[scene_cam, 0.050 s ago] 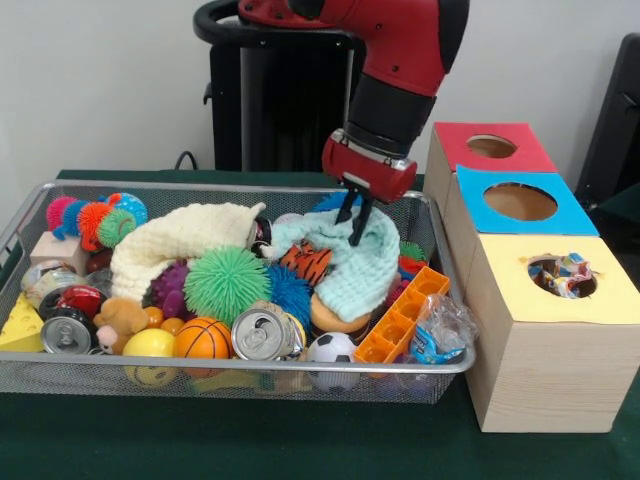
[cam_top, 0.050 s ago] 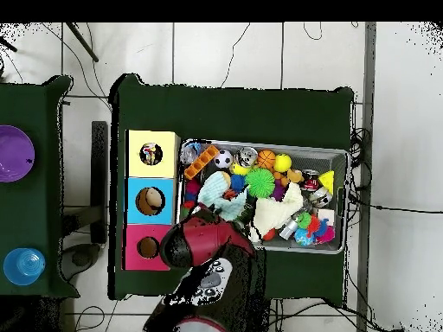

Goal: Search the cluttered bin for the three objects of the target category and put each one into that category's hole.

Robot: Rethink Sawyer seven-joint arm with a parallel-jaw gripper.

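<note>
Gripper (scene_cam, 0.050 s ago: 356, 222) hangs with its dark fingers pinching a fold of the mint cloth (scene_cam, 0.050 s ago: 352, 268) directly beneath, which lies crumpled right of centre in the bin (scene_cam, 0.050 s ago: 250, 370), left of the boxes' holes (scene_cam, 0.050 s ago: 519, 201).

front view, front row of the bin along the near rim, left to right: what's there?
Yellow cheese wedge → red can → yellow smiley ball → basketball → silver can → soccer ball → orange tray → plastic bag.
</note>
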